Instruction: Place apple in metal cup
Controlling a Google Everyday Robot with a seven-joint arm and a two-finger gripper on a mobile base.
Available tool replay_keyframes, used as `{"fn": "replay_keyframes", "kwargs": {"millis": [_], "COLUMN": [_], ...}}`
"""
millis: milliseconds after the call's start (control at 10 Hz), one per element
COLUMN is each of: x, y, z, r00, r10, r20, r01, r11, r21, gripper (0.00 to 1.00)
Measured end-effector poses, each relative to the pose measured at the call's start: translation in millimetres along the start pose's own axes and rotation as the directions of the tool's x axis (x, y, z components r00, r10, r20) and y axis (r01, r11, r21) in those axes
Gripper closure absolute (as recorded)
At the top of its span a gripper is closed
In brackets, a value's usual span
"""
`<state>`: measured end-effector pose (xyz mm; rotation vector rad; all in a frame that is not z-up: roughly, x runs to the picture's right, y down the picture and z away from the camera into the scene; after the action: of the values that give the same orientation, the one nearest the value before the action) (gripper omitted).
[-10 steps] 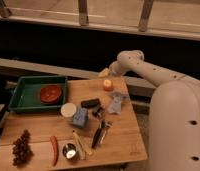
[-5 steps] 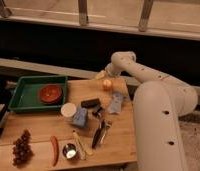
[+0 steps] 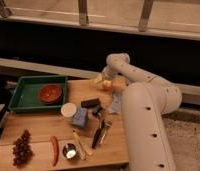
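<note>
One apple (image 3: 108, 85), one metal cup (image 3: 69, 150), one pincer (image 3: 102, 82) (by the apple)

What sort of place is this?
Probably a robot test area: wooden table strewn with props like grapes and a green tray, railing behind. Gripper is by the apple at the far edge.

**Arm, one:** white, smooth-cased jointed arm (image 3: 143, 117). It is raised at the right side of the light wooden table (image 3: 38, 131), carried back along that side, and bent sharply at a rounded elbow joint (image 3: 118, 61) above the table's far right corner.

**Two-finger gripper** (image 3: 103, 81): turned downward and held low over the table's far edge, with the fingers set apart.
</note>
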<state>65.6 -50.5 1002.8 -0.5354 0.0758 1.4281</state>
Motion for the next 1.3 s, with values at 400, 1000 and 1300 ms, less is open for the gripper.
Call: {"fn": "replay_keyframes", "kwargs": {"millis": [400,1000,1300], "x": [6.1,9.9,4.1], "y": [0.0,-6.1,8.7], "z": [11.4,1.2,-44.1], "r00": [0.999,0.998,0.994], "r10": [-0.019,-0.039,-0.11], "r20": [-0.039,-0.04,0.004], "r01": [0.019,0.038,0.11], "r11": [1.0,0.999,0.991], "r21": [0.003,-0.023,-0.071], "gripper": [0.41,0.96,0.96]}}
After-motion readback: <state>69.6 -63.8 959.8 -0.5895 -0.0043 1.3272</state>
